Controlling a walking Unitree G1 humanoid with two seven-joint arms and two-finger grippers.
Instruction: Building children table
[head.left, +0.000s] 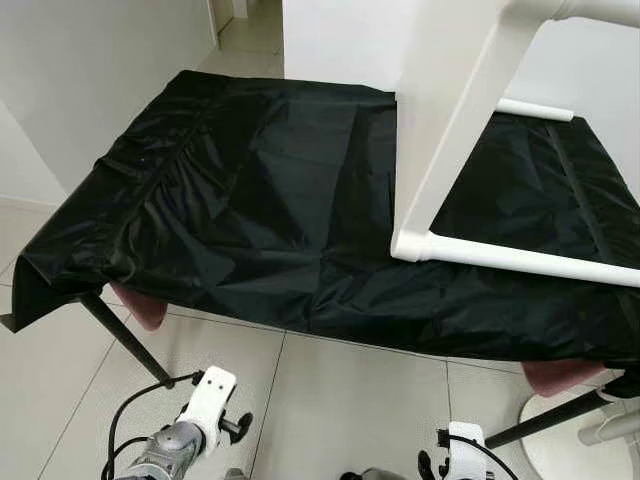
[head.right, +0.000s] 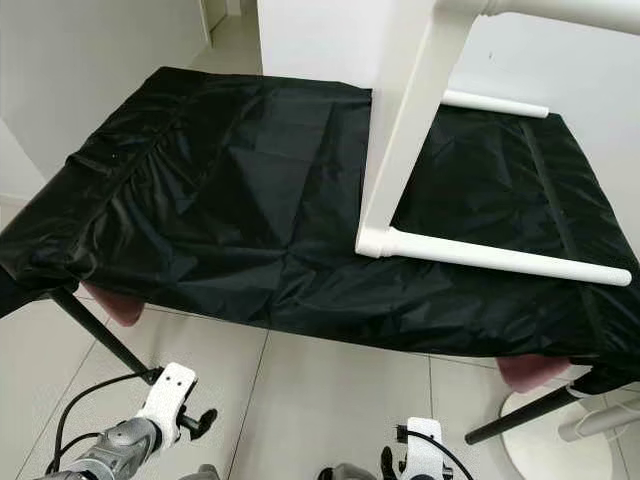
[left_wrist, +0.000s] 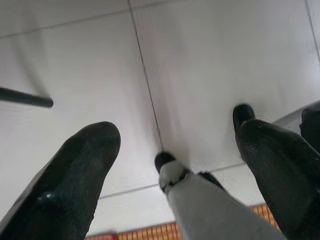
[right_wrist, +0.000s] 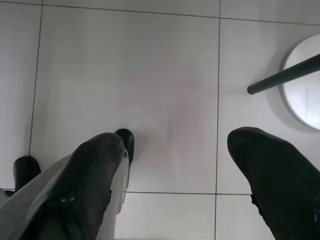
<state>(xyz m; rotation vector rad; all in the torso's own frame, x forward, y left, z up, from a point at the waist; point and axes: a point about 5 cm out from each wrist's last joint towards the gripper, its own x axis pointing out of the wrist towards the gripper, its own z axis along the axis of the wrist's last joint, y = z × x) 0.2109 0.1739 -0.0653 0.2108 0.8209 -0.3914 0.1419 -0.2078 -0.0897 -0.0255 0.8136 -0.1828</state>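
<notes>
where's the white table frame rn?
In the left eye view the white table frame stands on the right half of the black cloth covering the work table, one leg lying across the cloth's near right part.

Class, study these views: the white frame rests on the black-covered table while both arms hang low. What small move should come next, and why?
Probably raise the right gripper toward the white table frame lying on the black cloth. Both it and the left gripper hang open above the tiled floor, holding nothing, and the frame's nearest leg lies on the robot's right side, so reaching comes before any assembly.
</notes>
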